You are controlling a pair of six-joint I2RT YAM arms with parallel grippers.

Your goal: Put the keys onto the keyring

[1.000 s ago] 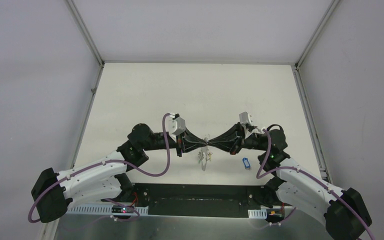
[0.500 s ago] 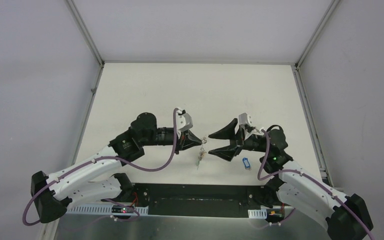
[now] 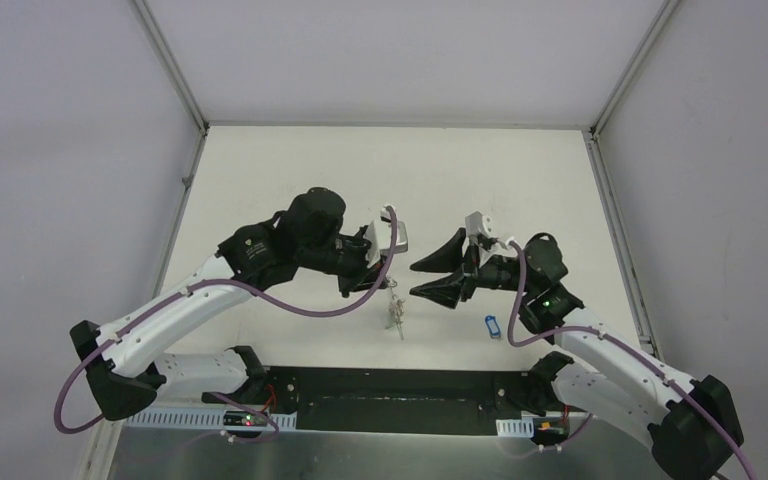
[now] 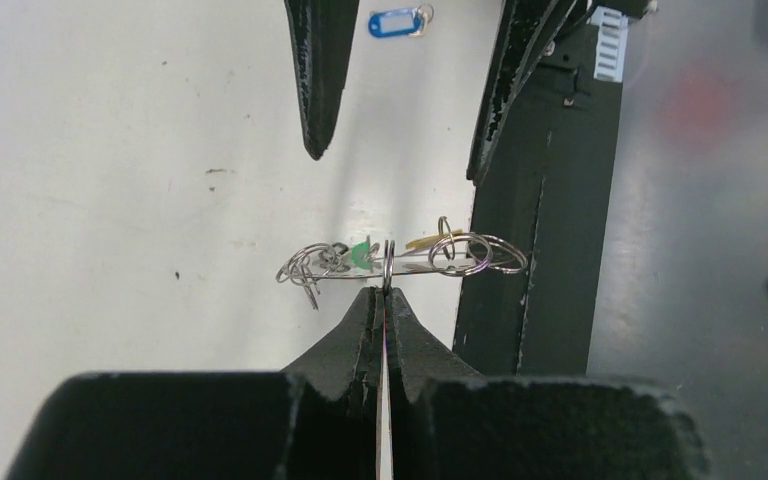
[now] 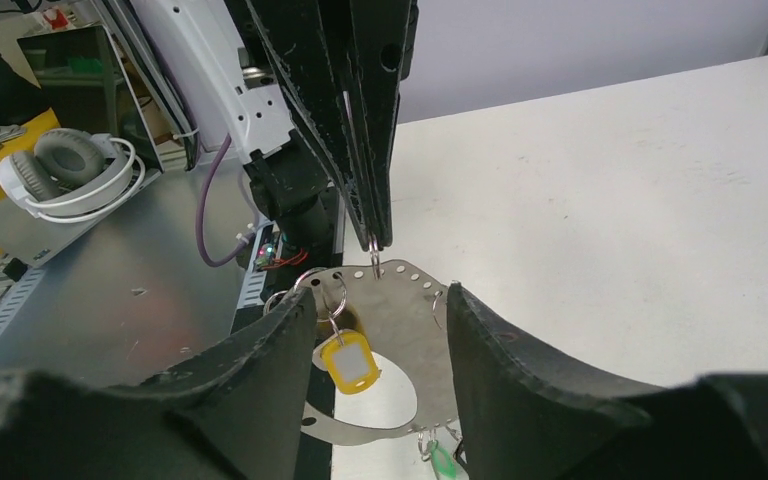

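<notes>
Nearest the front edge, a blue-tagged key (image 3: 491,326) is lying on the white table (image 3: 290,170) on its own, off to the right of the action. A bit further in, the keyring (image 3: 395,312) hangs below the left gripper (image 3: 391,287), which is pinched tight on one of its little split rings (image 4: 387,262). A yellow tag (image 5: 348,362) and a green tag (image 5: 442,462) dangle off the hoop. The right gripper (image 3: 413,279) is spread wide with nothing in it, tips just beside the keyring and pointing at the left one.
</notes>
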